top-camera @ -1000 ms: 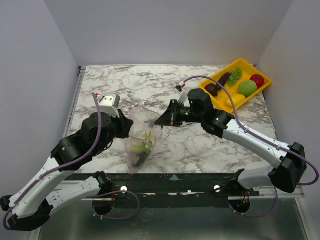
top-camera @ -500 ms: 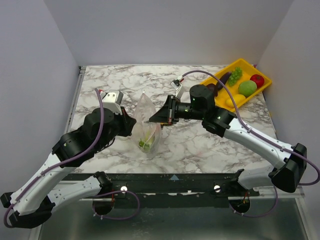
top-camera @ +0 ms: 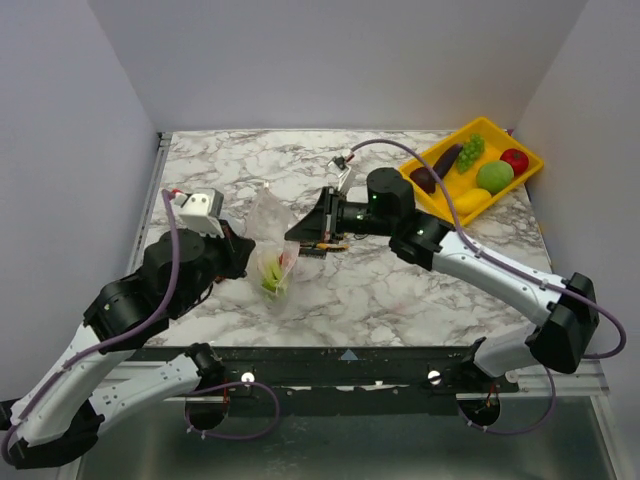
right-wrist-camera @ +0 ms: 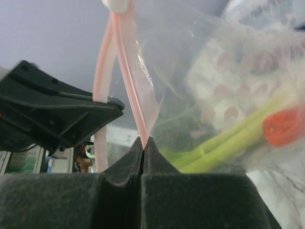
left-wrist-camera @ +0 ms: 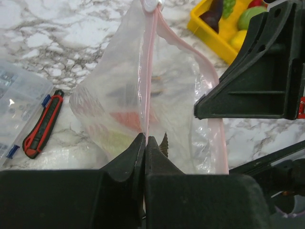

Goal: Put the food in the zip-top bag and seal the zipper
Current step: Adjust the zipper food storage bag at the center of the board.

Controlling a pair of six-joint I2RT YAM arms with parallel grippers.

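The white-and-grey marble tabletop (top-camera: 400, 290) carries everything. Well apart from both hands, beyond the right one at the far corner, lies the yellow rectangular plastic tray (left-wrist-camera: 208, 39). In it are a dark purple toy eggplant (top-camera: 447, 160), a bunch of green toy grapes (top-camera: 472, 148), a green round toy fruit (top-camera: 494, 176), a red round toy fruit (top-camera: 515, 160) and a yellow toy lemon (top-camera: 468, 200).

The thin clear plastic zip-top bag (left-wrist-camera: 119, 81) is held up between the two hands, over the left middle of the tabletop. Whether its bottom touches the tabletop I cannot tell. Inside the bag, in its lower part near the fingers, are a green leafy toy stalk (right-wrist-camera: 224, 143), a whitish toy piece with pink spots (right-wrist-camera: 224, 90) and a red-orange toy piece (right-wrist-camera: 284, 125).

The left hand (left-wrist-camera: 145, 139) is fully closed and pinches one half of the pale pink zipper strip (left-wrist-camera: 150, 62). The right hand (right-wrist-camera: 143, 142) is fully closed too and pinches, as far as I can see, the other half. From the fingers the two halves run apart from each other and meet only at a small white end piece (right-wrist-camera: 114, 5), so the mouth is open between them.

To the left of the left hand, in its wrist view, a rigid clear plastic box (left-wrist-camera: 19, 95) lies on the tabletop, and just beside it a red-and-black utility knife (left-wrist-camera: 43, 125).
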